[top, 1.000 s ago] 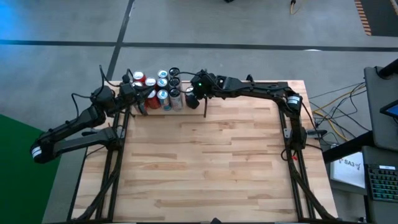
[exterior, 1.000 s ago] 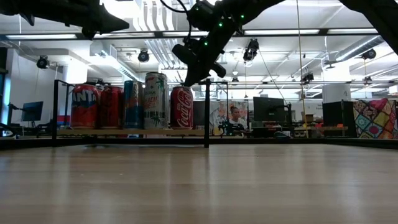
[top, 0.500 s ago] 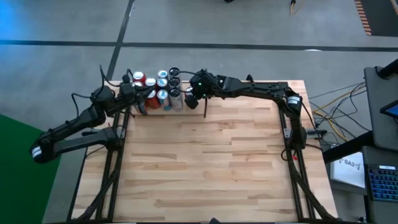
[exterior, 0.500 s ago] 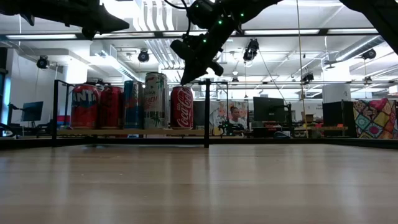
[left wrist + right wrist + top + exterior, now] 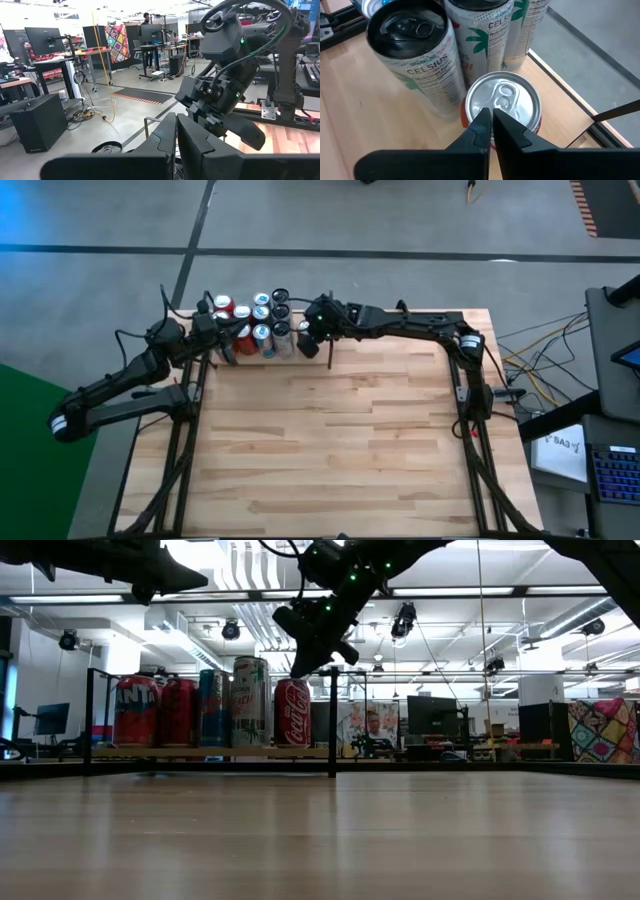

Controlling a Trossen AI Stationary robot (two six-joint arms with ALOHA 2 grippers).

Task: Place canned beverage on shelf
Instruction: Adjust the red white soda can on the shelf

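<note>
Upper centre: right gripper (image 5: 491, 120), jaws closed and empty, hovers above red silver-topped can (image 5: 502, 102) on light wood shelf (image 5: 380, 135); left gripper (image 5: 176, 131) likewise closed, empty.

One camera looks straight down on the table (image 5: 330, 430); another sits level at its surface. Both share the can row (image 5: 210, 712) near eleven o'clock; wrist cameras sit close.

left gripper (image 5: 176, 131): closed, raised | right gripper (image 5: 491, 120): closed, pointing down, raised
</note>
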